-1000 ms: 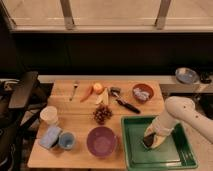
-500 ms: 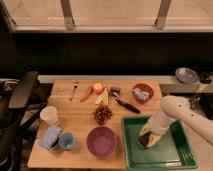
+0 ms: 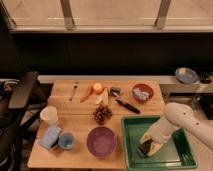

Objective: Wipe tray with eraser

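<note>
1. The gripper point(image 3: 146, 146) is down inside the tray, over the left half of its floor. The eraser point(image 3: 144, 149), a small dark block, sits at its tip against the tray floor; it appears to be held there, though I cannot tell how far apart the fingers stand.
2. The white arm point(image 3: 182, 122) reaches in from the right edge of the view and slopes down to the gripper.
3. The tray point(image 3: 175, 159), green with a raised rim, lies at the front right corner of the wooden table point(image 3: 75, 112), just right of the purple bowl point(image 3: 101, 141).
4. Judging by this, the eraser is picked up and on the tray, so wiping seems under way; how much of the floor is covered cannot be read.
</note>
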{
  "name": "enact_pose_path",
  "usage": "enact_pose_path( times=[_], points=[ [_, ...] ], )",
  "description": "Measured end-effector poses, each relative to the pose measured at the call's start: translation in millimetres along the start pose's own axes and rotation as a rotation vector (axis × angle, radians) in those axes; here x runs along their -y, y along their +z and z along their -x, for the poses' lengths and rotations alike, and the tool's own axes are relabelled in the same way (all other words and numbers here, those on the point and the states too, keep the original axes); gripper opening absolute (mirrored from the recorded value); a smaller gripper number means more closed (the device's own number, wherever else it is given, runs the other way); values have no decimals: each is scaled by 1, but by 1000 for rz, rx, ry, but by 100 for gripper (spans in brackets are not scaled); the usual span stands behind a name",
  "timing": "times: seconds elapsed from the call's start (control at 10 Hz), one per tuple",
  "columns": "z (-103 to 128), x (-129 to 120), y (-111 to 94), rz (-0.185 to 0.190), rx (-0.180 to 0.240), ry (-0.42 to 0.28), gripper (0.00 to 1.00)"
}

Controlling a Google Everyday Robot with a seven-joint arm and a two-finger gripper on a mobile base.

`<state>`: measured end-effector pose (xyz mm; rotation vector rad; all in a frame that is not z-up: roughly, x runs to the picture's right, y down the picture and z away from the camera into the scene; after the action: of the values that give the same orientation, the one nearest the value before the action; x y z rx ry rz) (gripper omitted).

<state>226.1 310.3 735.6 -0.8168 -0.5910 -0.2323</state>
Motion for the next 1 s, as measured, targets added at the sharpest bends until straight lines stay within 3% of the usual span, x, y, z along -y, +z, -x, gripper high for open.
enact_pose_path(
  times=[0.3,0.5,0.7,1.0],
  points=[
    [-25,-14,-22,-18,-28,58,2],
    [-50,-9,-39,-26,-47,92,2],
    [-61,8,-42,-18,-47,96,2],
    [-52,30,-30,1,-34,69,2]
  ],
)
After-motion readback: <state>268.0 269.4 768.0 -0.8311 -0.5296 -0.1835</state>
